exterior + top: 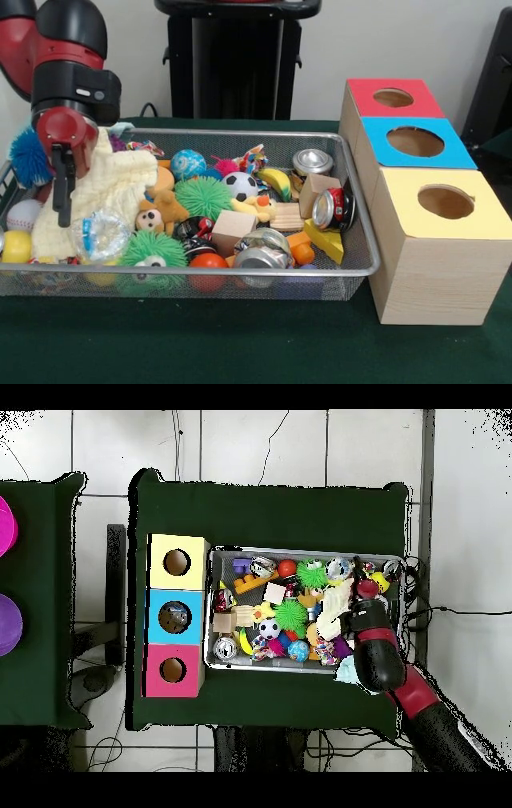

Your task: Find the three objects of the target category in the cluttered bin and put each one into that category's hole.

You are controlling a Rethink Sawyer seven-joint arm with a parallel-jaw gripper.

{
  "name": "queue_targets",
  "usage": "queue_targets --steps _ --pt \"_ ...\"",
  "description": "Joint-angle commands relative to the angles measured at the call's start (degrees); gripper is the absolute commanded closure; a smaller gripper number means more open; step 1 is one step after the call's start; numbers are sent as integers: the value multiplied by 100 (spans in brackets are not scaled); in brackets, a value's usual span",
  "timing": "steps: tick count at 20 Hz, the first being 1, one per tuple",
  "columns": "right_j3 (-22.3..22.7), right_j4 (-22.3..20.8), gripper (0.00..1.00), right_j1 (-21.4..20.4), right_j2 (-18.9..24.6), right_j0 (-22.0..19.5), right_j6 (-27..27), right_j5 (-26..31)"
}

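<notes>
Front view: bin (364,268) takes up the left and middle of the counter (200,344), with a bare green strip along its near side. Three boxes stand in a touching row just beside the bin's right rim: red (394,98) far, blue (414,142) middle, yellow (444,204) near. One round hole in each top. The blue hole (415,142) is uncovered, with nothing above it.

Gripper (62,188) hangs low over the bin's left end, in front of a cream knit cloth (120,184) and touching or nearly touching it. Can't tell whether it is released or clenched, and it carries nothing I can see.

Only one bottle (100,234) can be made out: clear crumpled plastic with blue marks, lying just near-right of the gripper tips against the cloth's lower edge. The other two are not identifiable in the clutter.

Counts:
- At least three cans: silver (312,162) upright at far right, red (336,210) on its side by the right rim, crushed silver (260,250) at the near rim.
- Three big spiky balls: blue (30,156) far left, green (202,197) in the middle, green with eyes (152,250) near.

Bin is packed almost rim to rim, with some free floor inside near the boxes.

Overhead view: arm enters from bottom right, and the gripper (358,606) is over the bin end farthest from the boxes. The blue box (153,617) sits mid-row against the opposite end, the whole bin (300,668) lying between.
</notes>
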Motion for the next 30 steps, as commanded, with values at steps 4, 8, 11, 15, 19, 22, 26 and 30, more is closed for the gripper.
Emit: queue_targets --steps 4,8,11,15,19,22,26,30 --pt "-179 -458 0 622 484 -8 661 658" --pt "-159 -585 0 423 322 25 408 817" --pt "-173 -681 0 371 241 37 344 855" --pt "-251 -777 0 379 166 73 343 829" --pt "-361 -843 0 381 68 108 321 861" --pt "-172 -336 0 -131 -282 342 442 973" --pt "1054 1764 0 -2532 -1261 1229 1422 2165" --pt "1246 2085 0 -2959 -1344 1299 1154 2548"
